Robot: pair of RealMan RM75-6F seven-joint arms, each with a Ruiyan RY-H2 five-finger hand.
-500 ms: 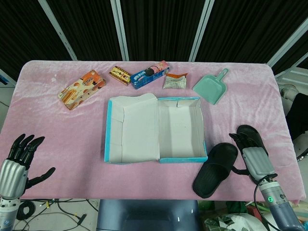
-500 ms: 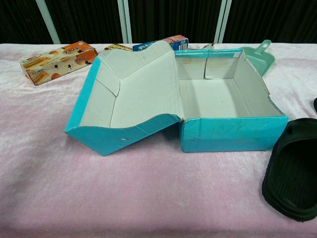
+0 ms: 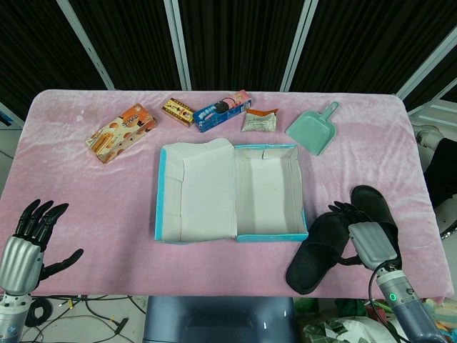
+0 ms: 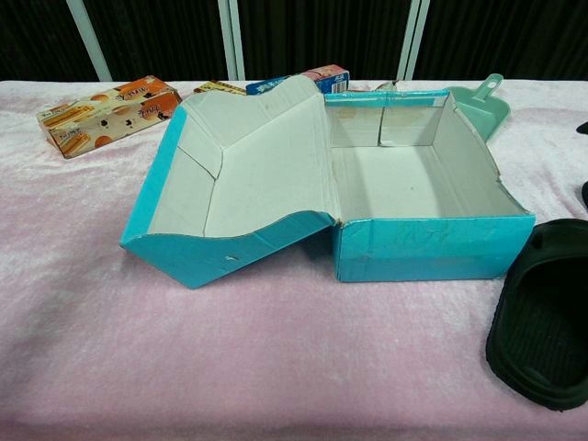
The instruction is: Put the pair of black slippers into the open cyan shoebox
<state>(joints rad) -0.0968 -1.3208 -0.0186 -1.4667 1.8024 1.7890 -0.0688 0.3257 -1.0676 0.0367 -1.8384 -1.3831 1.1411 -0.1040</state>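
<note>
So far nothing is packed: the cyan shoebox (image 3: 265,193) stands open in the middle of the bench (image 3: 86,200) with a bare white floor, its lid folded out to the left. Both black slippers lie on the bench by the box's right front corner, the near slipper (image 3: 319,251) angled toward the edge and the far slipper (image 3: 373,206) just behind it. The right hand (image 3: 364,236) hovers over the pair with fingers reaching onto the near slipper; whether it has a grip yet I cannot tell. The left hand (image 3: 32,239) hangs open at the front left, holding nothing. Both slippers are still to be lifted in.

Only the head view shows the hands and the far slipper clearly. The chest view shows the box's inner walls and only the near slipper's ribbed sole at its right edge.
</note>
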